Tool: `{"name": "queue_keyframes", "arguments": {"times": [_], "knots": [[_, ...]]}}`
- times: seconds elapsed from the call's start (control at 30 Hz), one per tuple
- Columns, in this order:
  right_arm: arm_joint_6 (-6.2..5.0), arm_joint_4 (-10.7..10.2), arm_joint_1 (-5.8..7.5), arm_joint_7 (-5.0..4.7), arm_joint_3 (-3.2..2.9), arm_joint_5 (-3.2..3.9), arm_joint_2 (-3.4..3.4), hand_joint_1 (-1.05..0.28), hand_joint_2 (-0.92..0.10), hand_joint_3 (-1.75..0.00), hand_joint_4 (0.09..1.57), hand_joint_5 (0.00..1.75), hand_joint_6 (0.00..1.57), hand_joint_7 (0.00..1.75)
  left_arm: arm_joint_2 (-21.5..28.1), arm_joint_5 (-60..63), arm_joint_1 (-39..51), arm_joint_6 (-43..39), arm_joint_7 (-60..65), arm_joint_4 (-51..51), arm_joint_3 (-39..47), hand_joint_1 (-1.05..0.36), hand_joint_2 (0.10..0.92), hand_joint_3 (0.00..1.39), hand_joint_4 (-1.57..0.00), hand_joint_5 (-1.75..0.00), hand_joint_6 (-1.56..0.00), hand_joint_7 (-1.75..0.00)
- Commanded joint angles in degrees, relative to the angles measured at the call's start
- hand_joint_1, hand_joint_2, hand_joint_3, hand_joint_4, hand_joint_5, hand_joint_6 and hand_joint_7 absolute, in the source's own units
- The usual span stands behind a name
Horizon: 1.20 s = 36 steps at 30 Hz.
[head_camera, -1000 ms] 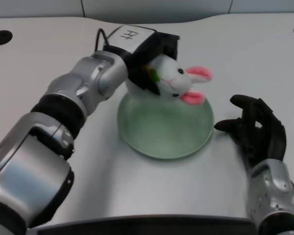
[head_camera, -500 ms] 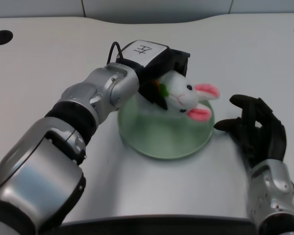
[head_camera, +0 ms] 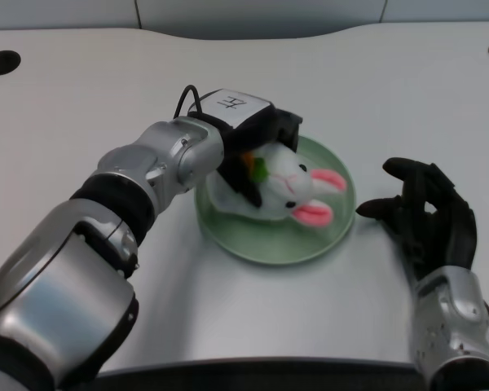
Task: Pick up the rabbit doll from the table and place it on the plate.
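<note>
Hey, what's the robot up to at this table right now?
The robot's left hand holds a white rabbit doll over the green plate, low enough that the doll seems to rest on it or nearly so. The hand hasn't let go. The right hand waits beside the plate, holding nothing. So the doll is at the plate; releasing it looks like what's left.

- We read this as a lab test bench: bare white smooth table, black round cable holes at its corners.
- Plain grey panelled wall behind.
</note>
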Motion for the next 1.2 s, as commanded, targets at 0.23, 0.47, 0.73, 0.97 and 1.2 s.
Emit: {"name": "queue_keyframes", "arguments": {"times": [0.23, 0.47, 0.73, 0.97, 1.2], "knots": [[1.24, -0.2, 0.0, -0.15, 0.0, 0.31, 0.05, -0.42, -0.92, -0.45, 0.77, 1.35, 0.71, 1.1, 2.2, -0.4, -1.4, -1.3, -2.7, -1.2, 0.3, -1.05, 0.921, 0.12, 0.0, -0.01, -0.01, 0.0], [0.97, 0.8, -0.53, 0.42, -0.14, 0.3, -0.34, -0.41, -0.92, -0.46, 0.76, 1.35, 0.69, 1.1, 4.3, -2.2, -2.2, -2.9, -4.4, -3.5, 2.2, -1.05, 0.921, 0.19, 0.0, 0.0, 0.0, 0.0], [1.03, 1.9, -1.31, 0.7, -0.58, 0.73, -0.51, -0.41, -0.92, -0.46, 0.77, 1.37, 0.69, 1.1, 9.4, -9.5, -0.2, -4.9, -6.1, -7.3, 10.0, -1.03, 0.921, 0.16, -0.01, 0.0, 0.0, 0.0], [0.36, 1.8, -1.29, 0.66, -0.5, 0.29, -0.43, -0.41, -0.92, -0.48, 0.76, 1.37, 0.68, 1.1, 12.4, -18.6, 6.7, -7.0, -6.2, -11.4, 18.6, -0.95, 0.921, 0.14, -0.13, -0.09, -0.09, -0.05], [0.7, 1.7, -1.13, 1.22, -0.62, 0.48, -0.38, -0.41, -0.92, -0.48, 0.73, 1.4, 0.66, 1.12, 13.2, -30.9, 17.2, -9.5, -8.6, -15.2, 29.1, -0.84, 0.921, 0.16, -0.2, -0.18, -0.17, -0.07]]}}
